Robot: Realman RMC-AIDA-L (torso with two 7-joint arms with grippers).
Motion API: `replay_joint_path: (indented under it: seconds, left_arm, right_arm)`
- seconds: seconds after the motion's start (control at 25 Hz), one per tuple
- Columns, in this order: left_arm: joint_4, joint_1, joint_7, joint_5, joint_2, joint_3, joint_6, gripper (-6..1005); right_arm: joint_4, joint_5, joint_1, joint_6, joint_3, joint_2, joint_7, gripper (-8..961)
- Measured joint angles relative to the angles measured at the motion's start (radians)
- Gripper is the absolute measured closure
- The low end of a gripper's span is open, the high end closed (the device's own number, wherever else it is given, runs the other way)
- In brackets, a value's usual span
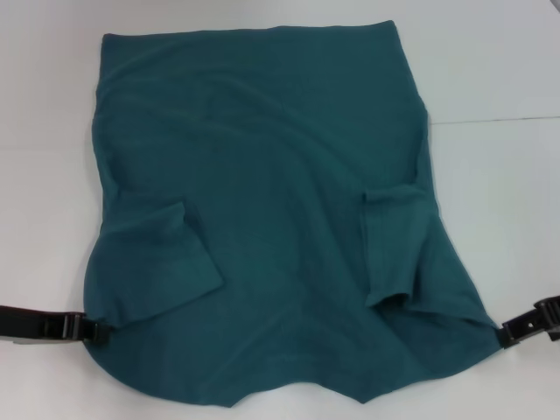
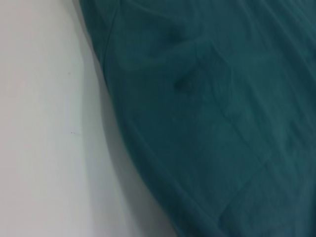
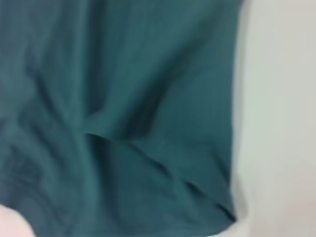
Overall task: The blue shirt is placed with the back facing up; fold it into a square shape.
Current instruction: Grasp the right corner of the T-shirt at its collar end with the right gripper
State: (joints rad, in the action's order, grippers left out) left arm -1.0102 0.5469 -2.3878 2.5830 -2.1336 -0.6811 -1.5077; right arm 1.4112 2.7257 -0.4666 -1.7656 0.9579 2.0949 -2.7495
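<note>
Left hand at eight o'clock, low on the white desk, pinching the blue shirt at its near left corner. Shirt spread flat across mid-desk, both sleeves folded inward. Over at four o'clock, right hand gripping the near right corner, fabric drawn between.

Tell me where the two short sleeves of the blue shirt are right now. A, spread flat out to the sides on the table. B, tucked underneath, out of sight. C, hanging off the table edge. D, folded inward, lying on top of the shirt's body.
D: in the head view both sleeves lie turned in on the blue shirt, while the left gripper and right gripper sit at its near corners.
</note>
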Motion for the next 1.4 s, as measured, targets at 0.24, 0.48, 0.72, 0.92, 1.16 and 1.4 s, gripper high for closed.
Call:
replay_joint_path:
  seconds: [0.24,0.48,0.72,0.92,1.16,1.4]
  left_arm:
    - [0.002,0.001,0.002,0.001,-0.001,0.000,0.001,935]
    - [0.003,-0.005,0.004,0.004,-0.005,0.000,0.001,935]
    - [0.003,-0.007,0.004,0.003,-0.005,0.000,0.001,935]
    - [0.003,-0.007,0.006,0.002,-0.005,0.000,0.007,934]
    - [0.004,-0.007,0.006,0.002,-0.004,0.000,0.007,934]
    - [0.004,-0.007,0.006,0.002,-0.003,0.000,0.005,934]
  right_arm:
    - [-0.063,0.019,0.005,0.068,0.012,-0.002,0.000,97]
    - [-0.097,0.020,-0.004,0.117,0.048,-0.002,-0.001,128]
    - [-0.111,0.021,-0.015,0.138,0.098,-0.001,-0.020,229]
    - [-0.140,0.030,-0.029,0.157,0.117,-0.001,-0.028,304]
    - [-0.179,0.048,-0.047,0.183,0.132,0.001,-0.034,305]
    - [-0.194,0.048,-0.063,0.199,0.152,-0.001,-0.039,308]
